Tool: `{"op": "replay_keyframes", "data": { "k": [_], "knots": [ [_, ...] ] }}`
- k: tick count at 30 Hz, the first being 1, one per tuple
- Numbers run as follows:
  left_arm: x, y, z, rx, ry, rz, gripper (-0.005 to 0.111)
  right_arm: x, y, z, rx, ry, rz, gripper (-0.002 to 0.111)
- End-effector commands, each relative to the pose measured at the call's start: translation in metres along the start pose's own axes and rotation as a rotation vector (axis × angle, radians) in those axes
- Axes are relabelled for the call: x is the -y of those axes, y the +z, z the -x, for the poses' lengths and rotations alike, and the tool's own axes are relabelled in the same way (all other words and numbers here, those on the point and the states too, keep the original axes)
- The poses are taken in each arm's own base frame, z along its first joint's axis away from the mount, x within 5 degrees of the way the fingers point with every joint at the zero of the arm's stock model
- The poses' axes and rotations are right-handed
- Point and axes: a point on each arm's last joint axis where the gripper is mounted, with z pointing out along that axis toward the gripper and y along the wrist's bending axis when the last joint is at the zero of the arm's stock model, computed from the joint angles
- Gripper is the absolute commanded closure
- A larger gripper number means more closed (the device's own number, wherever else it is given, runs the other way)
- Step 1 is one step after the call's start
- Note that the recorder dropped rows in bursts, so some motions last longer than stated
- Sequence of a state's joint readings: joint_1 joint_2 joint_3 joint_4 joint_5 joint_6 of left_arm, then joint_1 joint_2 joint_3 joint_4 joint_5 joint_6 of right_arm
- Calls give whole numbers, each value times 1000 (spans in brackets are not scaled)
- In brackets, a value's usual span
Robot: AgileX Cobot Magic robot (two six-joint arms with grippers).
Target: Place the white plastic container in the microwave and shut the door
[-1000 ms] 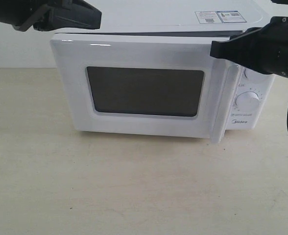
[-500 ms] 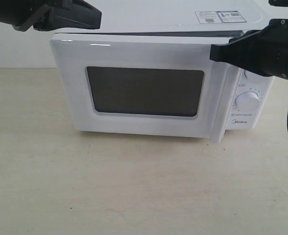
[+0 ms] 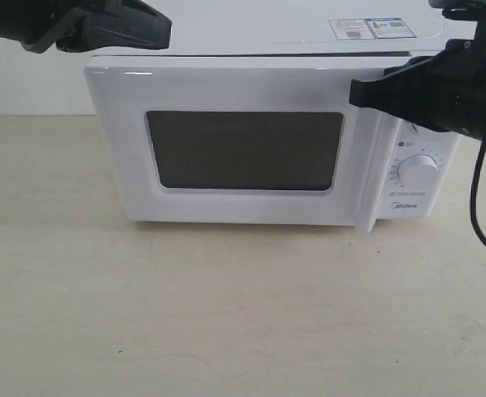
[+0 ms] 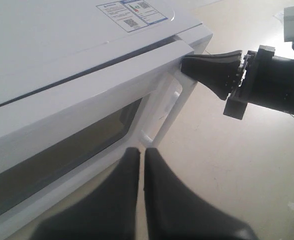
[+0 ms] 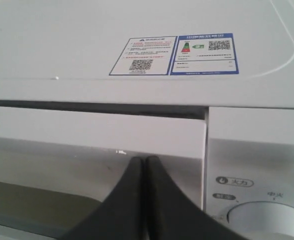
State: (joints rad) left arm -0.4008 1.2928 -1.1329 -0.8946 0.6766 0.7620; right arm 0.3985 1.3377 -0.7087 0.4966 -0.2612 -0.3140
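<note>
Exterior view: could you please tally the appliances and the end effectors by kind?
Microwave: 1
End effectors: 2, the left end effector and the right end effector
Total: 3

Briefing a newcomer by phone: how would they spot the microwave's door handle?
Find the white microwave on the beige table. On its door, right of the dark window, runs the handle, a vertical white bar. Unlike the round dial beside it, it is long and straight.
</note>
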Motion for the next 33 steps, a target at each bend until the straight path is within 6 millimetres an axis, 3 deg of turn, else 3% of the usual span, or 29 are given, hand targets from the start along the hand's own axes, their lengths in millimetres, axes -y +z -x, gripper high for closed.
{"op": "replay_keyframes", "data": {
  "k": [1, 8, 20, 30, 33],
  "knots": [
    [3, -4, 5, 28, -2, -3, 102, 4, 7, -6, -21, -2, -18, 108],
    [3, -4, 5, 33, -2, 2, 102, 4, 16, -15, -51, -5, -29, 108],
    [2, -4, 6, 44, -2, 12, 102, 4, 8, -5, -2, 3, -27, 108],
    [4, -6, 6, 36, -2, -4, 102, -4, -61, 33, 49, 71, 98, 108],
    [13, -20, 7, 41, 45, -8, 102, -5, -103, 42, 111, 66, 153, 108]
  ]
}}
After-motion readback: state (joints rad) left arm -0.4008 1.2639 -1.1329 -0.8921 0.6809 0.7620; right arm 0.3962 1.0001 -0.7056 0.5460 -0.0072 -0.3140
